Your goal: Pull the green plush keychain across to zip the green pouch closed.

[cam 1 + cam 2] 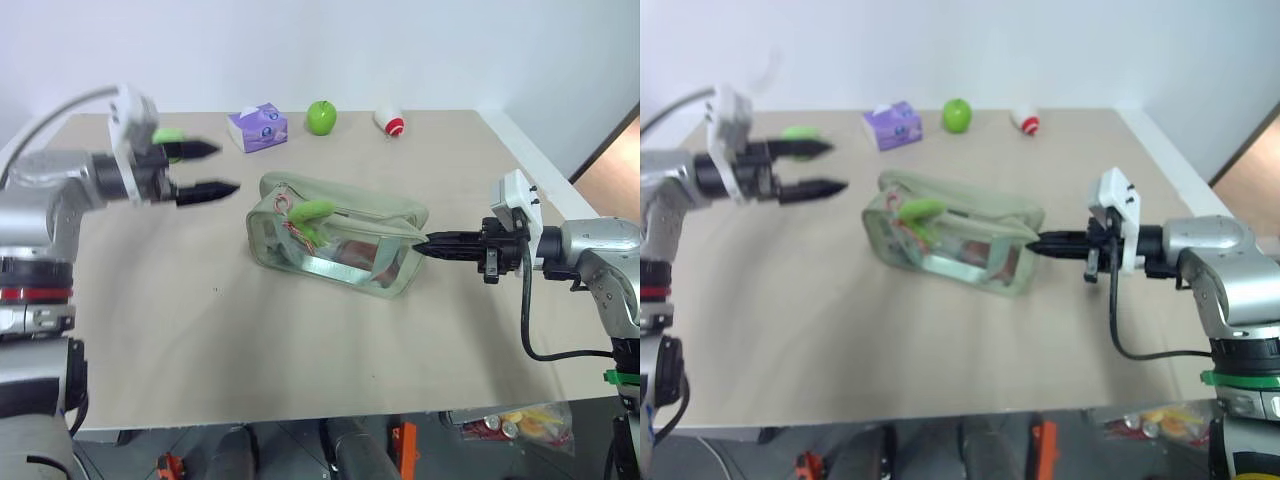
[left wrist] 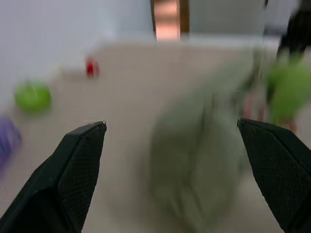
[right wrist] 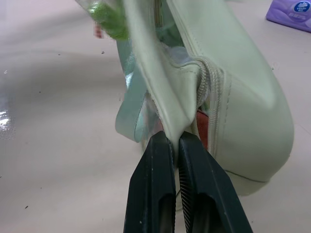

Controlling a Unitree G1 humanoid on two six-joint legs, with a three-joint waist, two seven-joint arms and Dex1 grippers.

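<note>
The green pouch [image 1: 340, 240] lies on its side in the middle of the table, clear window facing front. The green plush keychain [image 1: 312, 211] rests on top near the pouch's left end, on a metal ring; it also appears as a green plush keychain [image 3: 110, 15] in the right wrist view. My right gripper [image 1: 424, 243] is shut on the pouch's right end, pinching a fold of fabric [image 3: 170, 124] beside the zipper. My left gripper [image 1: 222, 168] hovers open to the left of the pouch, apart from it, with nothing between its fingers [image 2: 80, 162].
A purple tissue pack [image 1: 257, 127], a green apple [image 1: 321, 117] and a red-and-white object [image 1: 390, 121] stand along the table's far edge. A light-green plush toy [image 1: 800, 132] lies behind my left gripper. Bare tabletop [image 1: 250, 350] stretches in front of the pouch.
</note>
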